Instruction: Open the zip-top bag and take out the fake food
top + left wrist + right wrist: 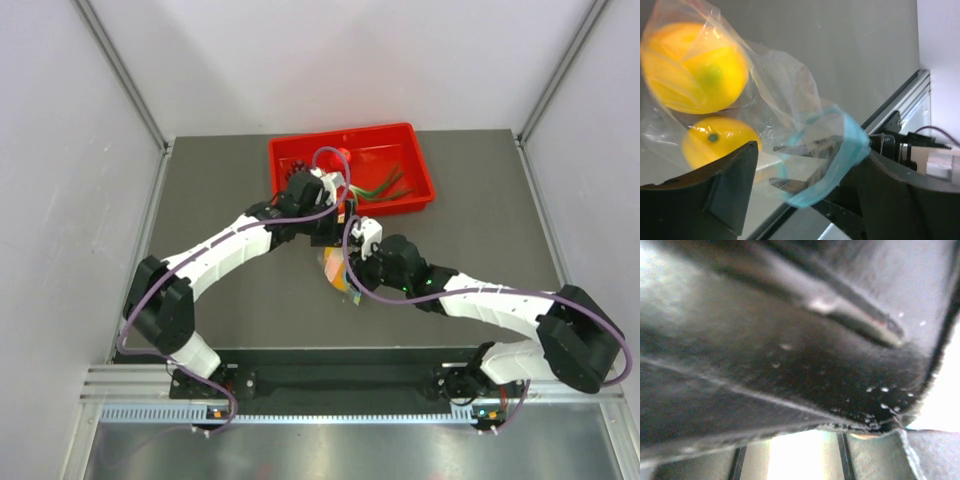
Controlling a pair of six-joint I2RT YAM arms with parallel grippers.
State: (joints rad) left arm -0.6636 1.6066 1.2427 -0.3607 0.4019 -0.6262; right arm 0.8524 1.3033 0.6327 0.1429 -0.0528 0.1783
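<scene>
The zip-top bag (340, 275) lies crumpled at the table's middle, just under where both grippers meet. In the left wrist view the clear bag (785, 85) holds a large orange-yellow fruit (695, 70) and a smaller round yellow lemon (720, 142). The maroon piece is in the left part of the red tray. The teal zip strip (845, 150) curls in a loop between my left gripper's (810, 170) fingers, which stand wide apart; the strip rests against the right one. My left gripper (333, 230) and right gripper (354, 246) are close together. The right wrist view is filled by a dark, blurred surface.
A red tray (420, 150) stands at the back of the table with green stalks (385, 185) and a small red ball (343, 155) in it. The left arm reaches past the tray's front edge. A metal rail (900, 100) runs along the table's near edge.
</scene>
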